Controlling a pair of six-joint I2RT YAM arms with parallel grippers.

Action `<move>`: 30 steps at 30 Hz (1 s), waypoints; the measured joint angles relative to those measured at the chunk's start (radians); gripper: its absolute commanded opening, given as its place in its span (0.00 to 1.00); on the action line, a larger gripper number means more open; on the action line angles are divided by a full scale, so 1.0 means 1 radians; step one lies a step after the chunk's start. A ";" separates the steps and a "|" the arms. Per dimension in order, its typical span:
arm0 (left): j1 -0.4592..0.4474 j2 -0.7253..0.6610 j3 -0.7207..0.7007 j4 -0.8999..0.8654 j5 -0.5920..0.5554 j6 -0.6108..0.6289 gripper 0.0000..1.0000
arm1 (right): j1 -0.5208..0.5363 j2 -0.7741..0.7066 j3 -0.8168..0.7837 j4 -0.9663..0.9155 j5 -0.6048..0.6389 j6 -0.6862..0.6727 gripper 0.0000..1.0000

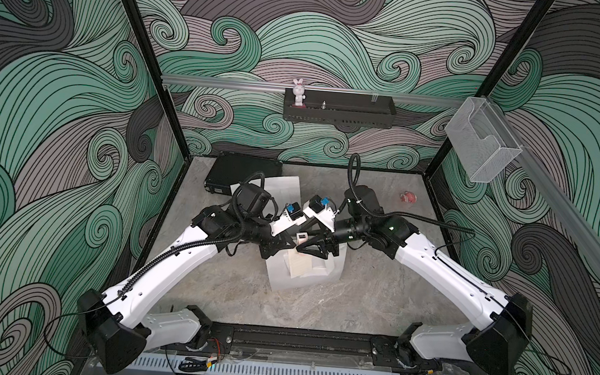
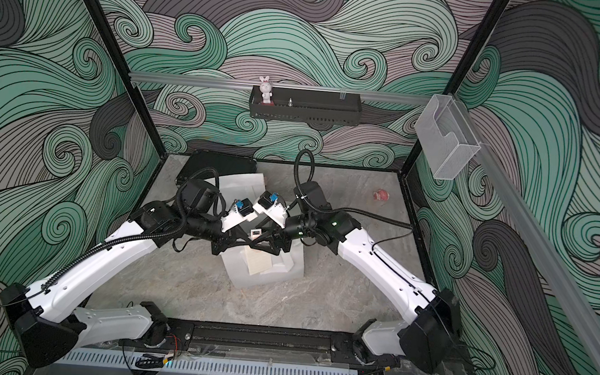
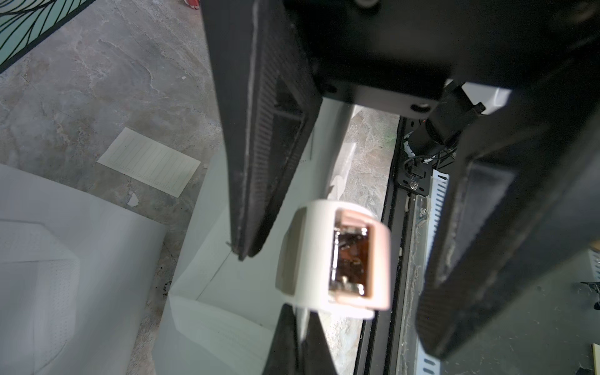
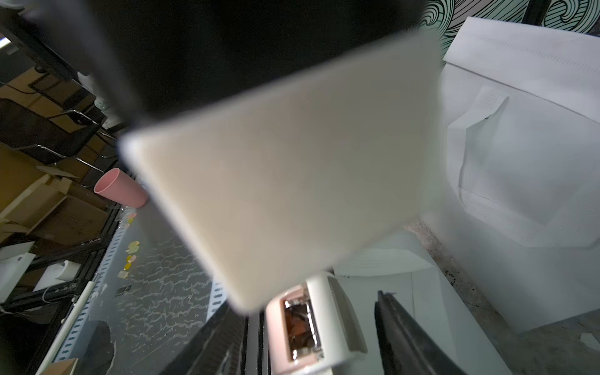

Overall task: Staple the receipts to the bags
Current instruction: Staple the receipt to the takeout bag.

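Left claw (image 3: 298, 315) pinches the stapler (image 3: 331, 256), right claw (image 4: 313, 305) gaping around it, over a bag (image 1: 280, 278) bearing a receipt (image 1: 301, 265); wall tray (image 1: 337, 116) holds a bunny figurine (image 1: 298, 92)

grey marbled table (image 1: 374, 297): a bag (image 1: 278, 280) at frame centre, another bag (image 1: 285, 187) and case (image 1: 234, 168) above it, red lump (image 1: 408, 197) upper right, a loose receipt (image 3: 149, 161).

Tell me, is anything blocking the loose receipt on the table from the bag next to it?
Nothing big that I can see. The loose receipt lies flat on the table, apart from the bag, with only a tiny white scrap between them. The left end effector holds the stapler.
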 measured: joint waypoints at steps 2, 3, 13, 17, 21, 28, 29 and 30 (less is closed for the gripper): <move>0.000 0.000 -0.001 -0.001 0.000 0.001 0.00 | -0.001 0.008 0.000 0.000 -0.013 -0.013 0.63; 0.000 0.000 -0.001 -0.001 0.000 0.001 0.00 | -0.001 0.010 0.000 0.001 -0.016 -0.015 0.60; 0.000 0.000 -0.006 -0.015 0.007 0.002 0.00 | -0.010 0.012 -0.029 0.034 -0.033 -0.045 0.00; 0.000 0.000 -0.008 -0.014 0.011 0.002 0.00 | -0.010 0.008 -0.036 0.037 -0.041 -0.061 0.15; 0.000 0.000 -0.009 -0.008 0.015 0.001 0.00 | -0.010 -0.006 -0.042 0.038 -0.035 -0.056 0.71; 0.000 0.000 -0.009 0.033 0.000 -0.036 0.00 | -0.009 -0.131 -0.067 0.046 0.166 0.051 0.66; 0.000 0.000 -0.009 0.039 -0.005 -0.048 0.00 | -0.009 -0.156 -0.068 0.047 0.209 0.080 0.65; 0.000 0.000 -0.010 0.048 -0.012 -0.064 0.00 | -0.007 -0.182 -0.068 0.045 0.254 0.114 0.61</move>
